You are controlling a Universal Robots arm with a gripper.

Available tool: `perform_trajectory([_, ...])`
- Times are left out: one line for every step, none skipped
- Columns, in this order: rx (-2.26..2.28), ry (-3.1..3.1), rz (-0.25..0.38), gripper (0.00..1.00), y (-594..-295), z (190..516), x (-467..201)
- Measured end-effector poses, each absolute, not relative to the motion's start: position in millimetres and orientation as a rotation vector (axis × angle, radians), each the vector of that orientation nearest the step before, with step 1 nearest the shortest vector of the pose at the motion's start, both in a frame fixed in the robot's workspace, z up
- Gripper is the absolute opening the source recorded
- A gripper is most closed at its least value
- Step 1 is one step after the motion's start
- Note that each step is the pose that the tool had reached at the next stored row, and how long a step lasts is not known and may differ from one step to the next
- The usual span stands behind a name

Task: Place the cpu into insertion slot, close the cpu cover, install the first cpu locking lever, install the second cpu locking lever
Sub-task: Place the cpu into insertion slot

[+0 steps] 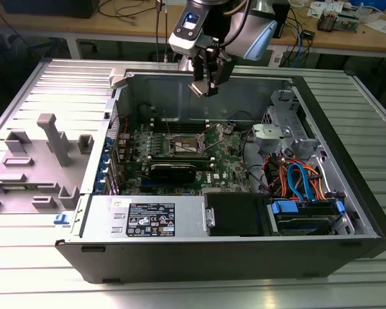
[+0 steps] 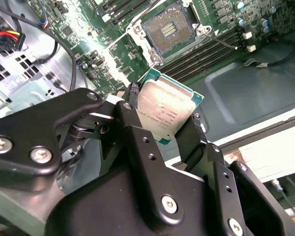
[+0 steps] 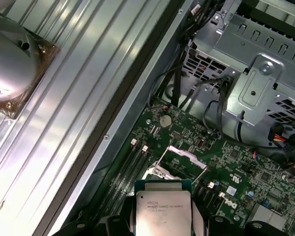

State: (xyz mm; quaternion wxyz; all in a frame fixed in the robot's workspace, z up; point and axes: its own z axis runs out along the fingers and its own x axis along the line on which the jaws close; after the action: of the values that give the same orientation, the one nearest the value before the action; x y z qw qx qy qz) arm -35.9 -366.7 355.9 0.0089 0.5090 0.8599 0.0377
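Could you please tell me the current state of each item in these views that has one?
Small square silver-grey cpu: gripped by the black pincer, above the green motherboard.
Square silver-rimmed insertion slot: empty, uncovered.
Thin silver metal cpu cover: raised open.
Black computer case: open-sided.

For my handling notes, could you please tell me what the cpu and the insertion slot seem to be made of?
The cpu: dull silver-grey metal lid, by its soft sheen, on a thin green base, probably circuit-board laminate. The insertion slot: dark matt centre, likely plastic, with a fine contact grid, framed by bright silver metal that glints.
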Motion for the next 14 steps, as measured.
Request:
perform_trajectory([1.597,2.682,0.118,0.55,-367.2,354.7,-35.9])
perform_trajectory([1.602,2.679,0.118,0.55,-367.9,353.6,-35.9])
perform_trajectory([1.611,2.673,0.117,0.55,-368.1,352.4,-36.0])
perform_trajectory([1.624,2.665,0.117,0.55,-368.2,351.1,-36.0])
perform_trajectory([1.639,2.657,0.116,0.55,-368.2,349.7,-35.9])
perform_trajectory([1.657,2.646,0.115,0.55,-368.2,348.6,-35.9])
perform_trajectory([1.677,2.634,0.113,0.55,-368.2,347.6,-35.9])
perform_trajectory([1.698,2.622,0.111,0.55,-368.2,346.8,-35.9])
perform_trajectory([1.702,2.620,0.110,0.55,-368.2,346.7,-35.9])
perform_trajectory([1.702,2.620,0.110,0.55,-368.2,346.7,-35.9])
perform_trajectory([1.703,2.620,0.110,0.55,-368.2,346.6,-35.9])
perform_trajectory([1.703,2.620,0.110,0.55,-368.2,346.5,-35.9])
perform_trajectory([1.703,2.620,0.110,0.55,-368.2,346.5,-35.9])
perform_trajectory([1.703,2.620,0.110,0.55,-368.2,346.5,-35.9])
